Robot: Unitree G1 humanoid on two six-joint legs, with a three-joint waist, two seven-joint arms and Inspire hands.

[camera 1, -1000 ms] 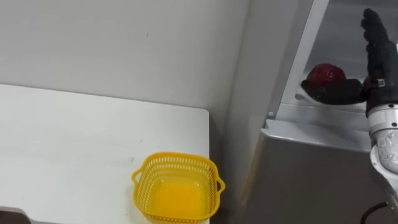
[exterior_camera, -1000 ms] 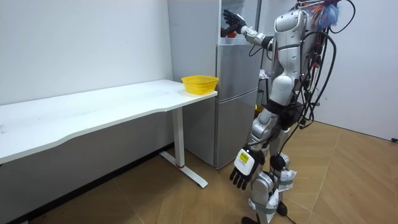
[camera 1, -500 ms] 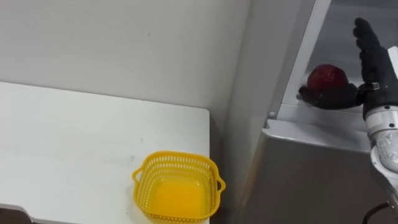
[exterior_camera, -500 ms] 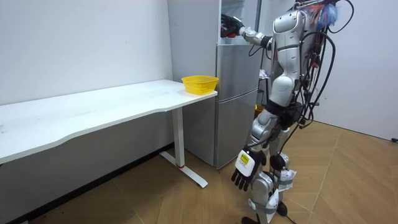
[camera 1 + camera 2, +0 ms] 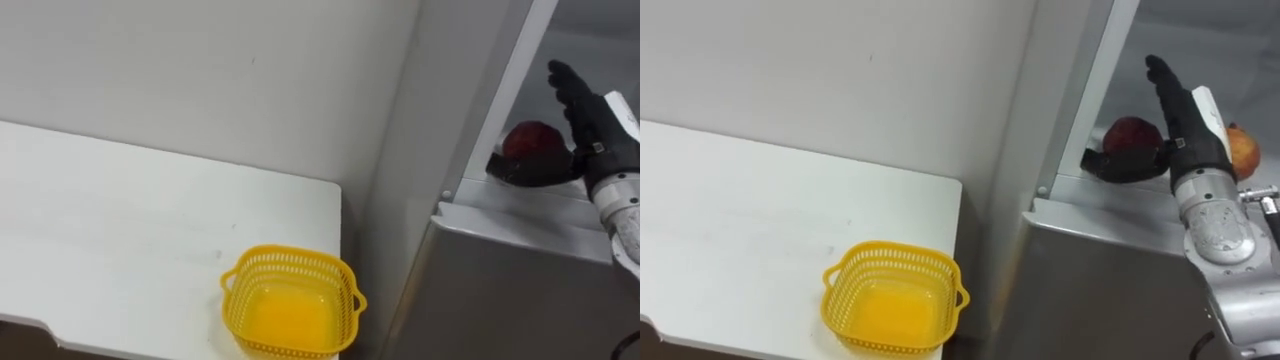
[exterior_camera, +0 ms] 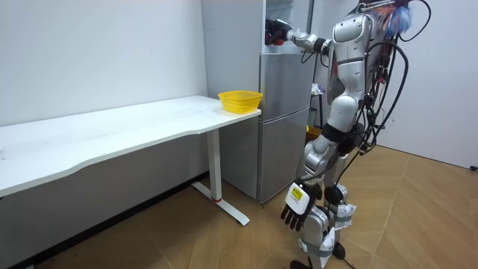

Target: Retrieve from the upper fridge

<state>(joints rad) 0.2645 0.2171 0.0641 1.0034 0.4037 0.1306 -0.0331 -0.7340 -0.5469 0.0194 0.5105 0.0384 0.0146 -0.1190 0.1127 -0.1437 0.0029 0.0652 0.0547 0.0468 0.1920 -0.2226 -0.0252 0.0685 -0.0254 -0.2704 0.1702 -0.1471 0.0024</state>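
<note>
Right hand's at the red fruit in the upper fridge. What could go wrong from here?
The open right hand has only its thumb in front of the dark red round fruit, fingers straight: nothing grips it, so pulling back might roll it off the fridge shelf. The orange-red round fruit lies close beside that hand; closing or withdrawing could knock it.

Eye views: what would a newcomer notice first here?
The right robot hand, open, is up inside the upper fridge against a dark red fruit, with its thumb low in front of it. Next comes the yellow basket on the white table's corner beside the fridge.
</note>
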